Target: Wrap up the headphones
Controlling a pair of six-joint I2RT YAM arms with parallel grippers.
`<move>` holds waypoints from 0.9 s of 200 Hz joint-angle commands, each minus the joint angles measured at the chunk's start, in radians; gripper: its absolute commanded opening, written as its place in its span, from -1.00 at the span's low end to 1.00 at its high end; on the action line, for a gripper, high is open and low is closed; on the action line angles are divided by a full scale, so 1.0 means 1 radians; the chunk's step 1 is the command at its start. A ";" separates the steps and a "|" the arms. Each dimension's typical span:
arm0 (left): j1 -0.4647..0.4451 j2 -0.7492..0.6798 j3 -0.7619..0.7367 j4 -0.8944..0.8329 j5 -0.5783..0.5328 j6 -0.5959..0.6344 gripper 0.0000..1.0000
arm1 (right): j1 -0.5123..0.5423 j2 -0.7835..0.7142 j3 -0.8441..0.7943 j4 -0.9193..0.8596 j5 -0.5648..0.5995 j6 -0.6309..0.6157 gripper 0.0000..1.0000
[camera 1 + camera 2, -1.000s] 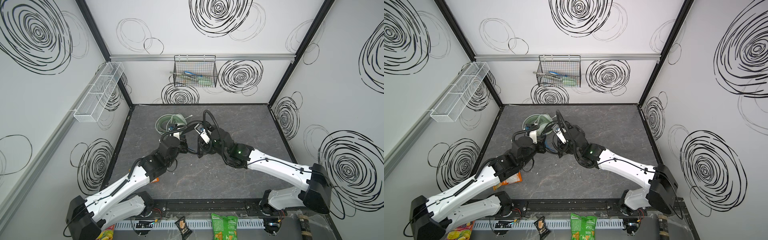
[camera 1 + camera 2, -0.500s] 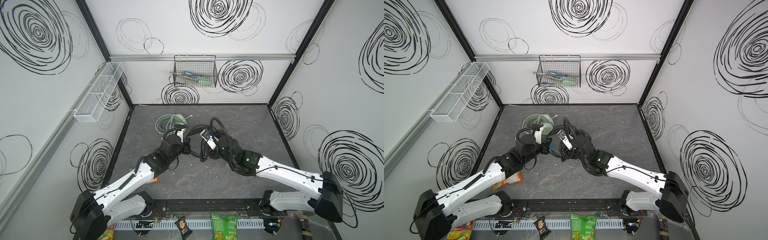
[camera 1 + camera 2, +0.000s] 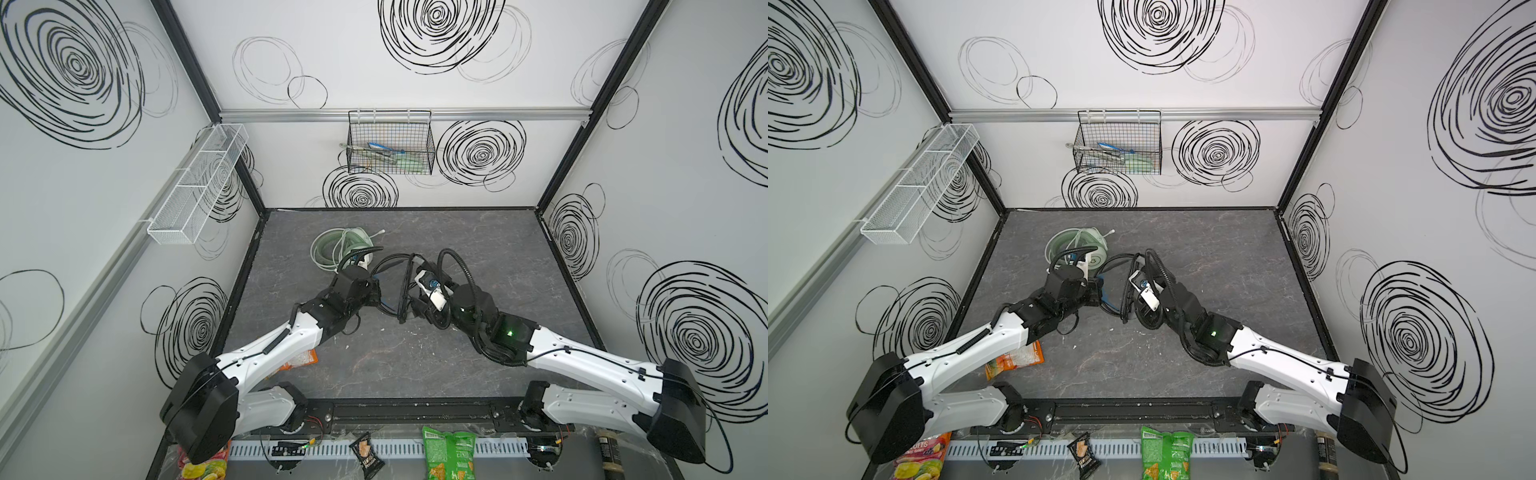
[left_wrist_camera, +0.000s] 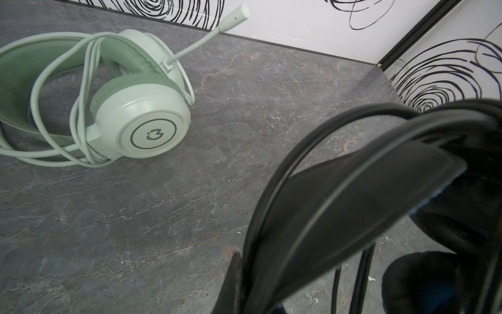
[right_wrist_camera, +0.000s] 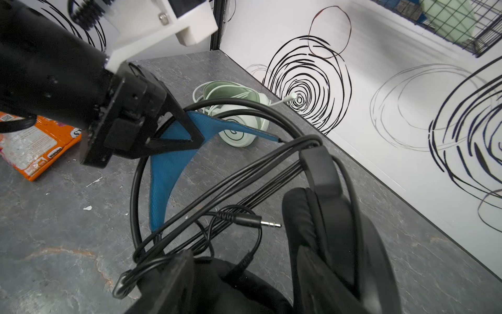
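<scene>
- The right gripper (image 5: 251, 261) has spread its jaws over the last second and drawn back a little toward its own base. The jaws now stand apart. Both fingers show plainly, and nothing is seen pinched between them.
- The left gripper (image 5: 190, 136) has hardly shifted. Its jaws are together, clamped on the blue band (image 5: 168, 174) of the black headset (image 5: 334, 239), which stands between the two grippers.
- The cable (image 5: 244, 176) runs in several strands across that headset, just ahead of the right gripper. Its plug (image 5: 269, 224) hangs on a slack loop there, and nothing grips it.
- My reading is that the right gripper has just let the cable go after laying a turn. Most of the winding looks done, and only the short tail with the plug is left loose.
- The next move probably calls for taking the tail again near the plug and tucking it in. With no grip on the strands, they could slacken or slide off.
- The mint headset (image 4: 146, 130) lies on the bench (image 4: 135, 231) beyond the left gripper, well apart from the right one. Its own cable is already looped about it, so it looks finished.
</scene>
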 commanded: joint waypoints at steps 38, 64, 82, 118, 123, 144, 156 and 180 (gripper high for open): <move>-0.002 0.013 0.096 0.068 -0.027 -0.042 -1.00 | -0.038 -0.080 0.017 0.037 0.029 -0.005 0.47; -0.003 0.054 0.133 0.067 -0.036 -0.049 -1.00 | -0.044 -0.105 0.060 0.024 0.039 -0.032 0.78; -0.003 0.092 0.163 0.072 -0.034 -0.058 -1.00 | -0.057 -0.106 0.089 0.006 0.039 -0.047 0.95; 0.006 0.192 0.250 0.060 -0.018 -0.060 -1.00 | -0.099 -0.140 0.107 -0.009 0.040 -0.055 0.95; 0.009 0.200 0.255 0.067 -0.014 -0.061 -1.00 | -0.108 -0.146 0.108 -0.013 0.040 -0.054 0.95; 0.022 0.259 0.299 0.081 0.003 -0.065 -1.00 | -0.141 -0.183 0.101 -0.024 0.051 -0.055 0.95; 0.030 0.306 0.341 0.081 0.011 -0.067 -1.00 | -0.170 -0.207 0.094 -0.030 0.060 -0.059 0.95; 0.048 0.417 0.430 0.092 0.022 -0.081 -1.00 | -0.258 -0.255 0.073 -0.036 0.045 -0.058 0.95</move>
